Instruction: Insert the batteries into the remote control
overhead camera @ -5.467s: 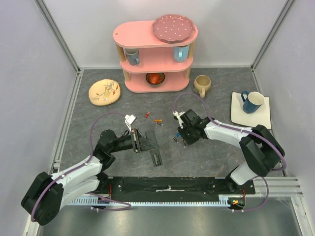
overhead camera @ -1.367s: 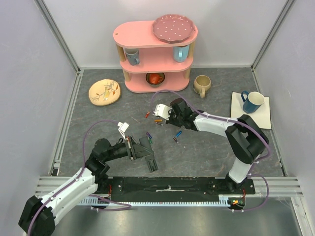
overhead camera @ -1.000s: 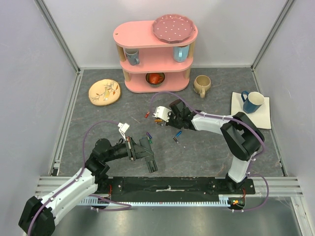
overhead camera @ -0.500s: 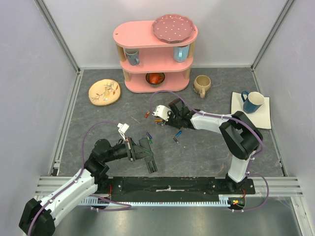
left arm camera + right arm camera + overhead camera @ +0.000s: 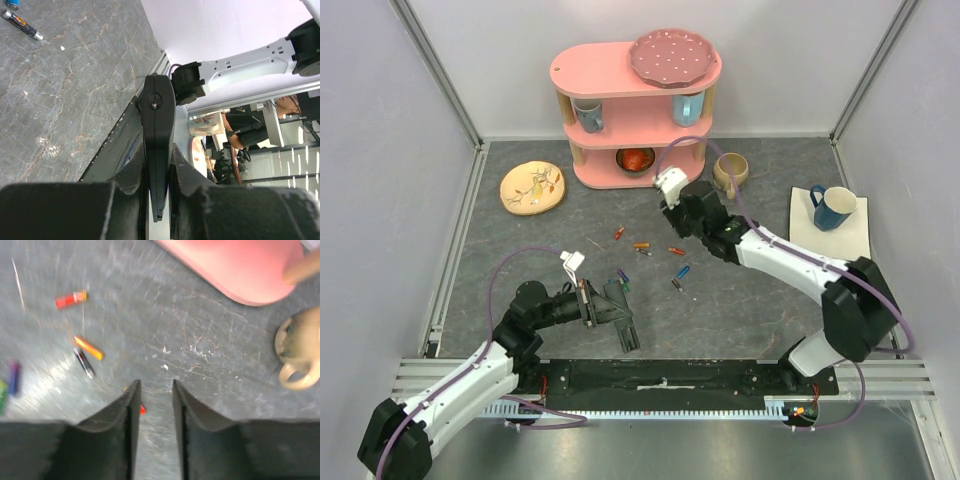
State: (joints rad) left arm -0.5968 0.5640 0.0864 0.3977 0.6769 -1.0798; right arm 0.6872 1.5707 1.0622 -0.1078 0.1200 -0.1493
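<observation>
Top external: my right end effector point(image 5: 153, 390) has lifted away, half-open and empty. Small coloured cylinder batteries point(image 5: 641, 245) lie scattered on the grey desk point(image 5: 520, 250). My left end effector point(image 5: 157, 172) clamps the slim black plastic remote control point(image 5: 159, 120); no battery brought over, I judge.

We see a grey stone-look table point(image 5: 520, 250) carrying a pink shelf point(image 5: 600, 72), a painted plate point(image 5: 532, 187), a beige mug point(image 5: 730, 173), a white mat point(image 5: 855, 240) and scattered batteries point(image 5: 641, 245), perhaps seven.
</observation>
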